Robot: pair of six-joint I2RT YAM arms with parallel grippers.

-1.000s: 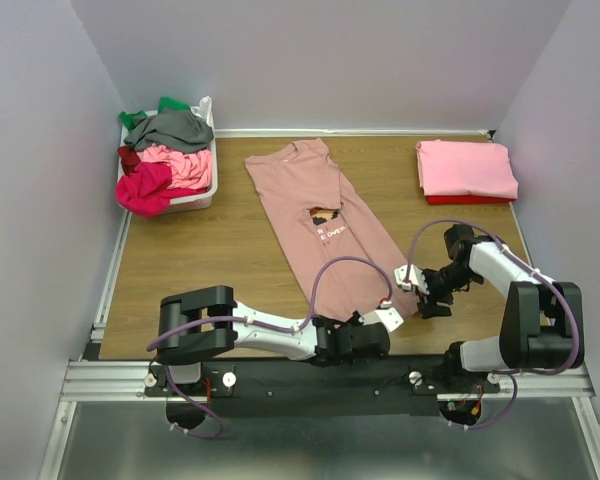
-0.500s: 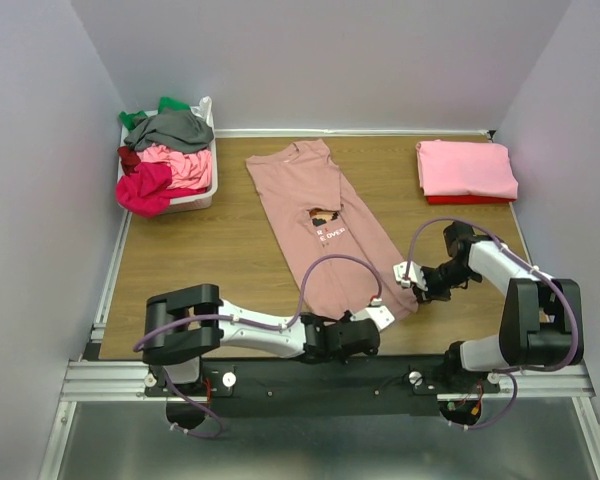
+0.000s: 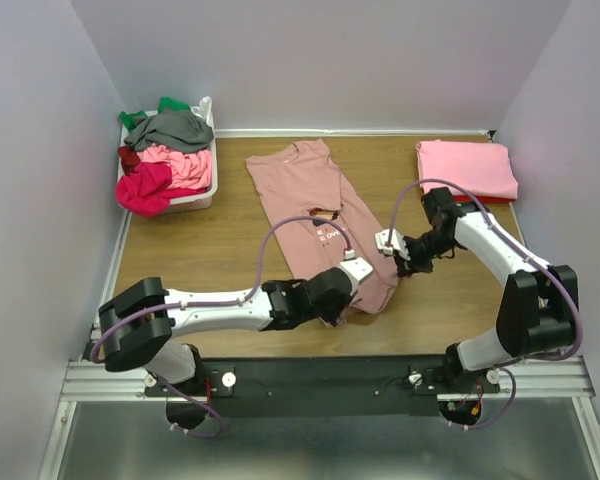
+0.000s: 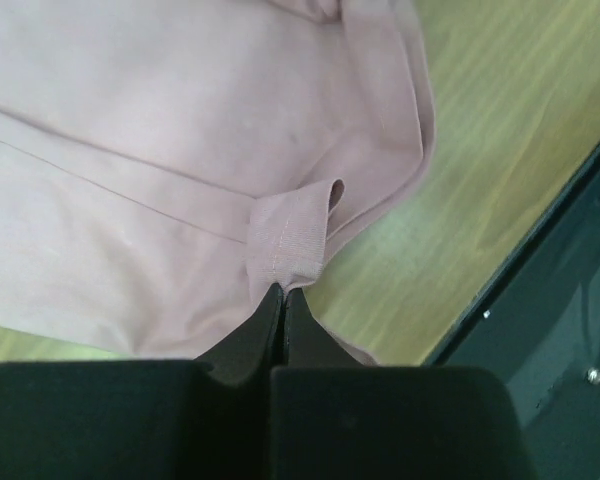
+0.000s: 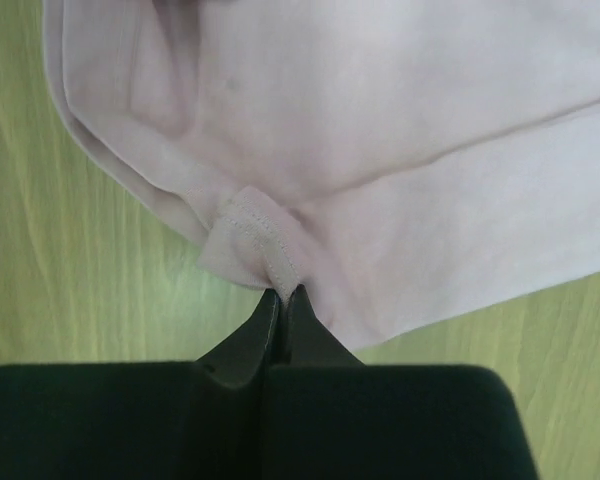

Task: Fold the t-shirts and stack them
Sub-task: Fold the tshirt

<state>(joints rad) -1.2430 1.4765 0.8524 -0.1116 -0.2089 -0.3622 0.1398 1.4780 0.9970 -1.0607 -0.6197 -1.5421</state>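
Note:
The dusty-pink t-shirt (image 3: 305,190) lies lengthwise on the middle of the wooden table (image 3: 210,250), collar at the far end, with a dark print and white text partly showing. Its near end is lifted and doubled back toward the print. My left gripper (image 3: 348,296) is shut on the left part of the bottom hem (image 4: 290,240). My right gripper (image 3: 398,267) is shut on the right hem corner (image 5: 252,240). In both wrist views the black fingertips pinch a fold of stitched hem, with the shirt hanging above the wood.
A white basket (image 3: 208,186) at the back left holds crumpled grey, green, pink and red t-shirts (image 3: 165,150). A folded bright pink shirt on a red one (image 3: 465,168) sits at the back right. The black rail (image 3: 310,375) runs along the near edge.
The right gripper closed on the hem corner. Both grippers then moved away from the near edge toward the far side, drawing the shirt's bottom end up over itself.

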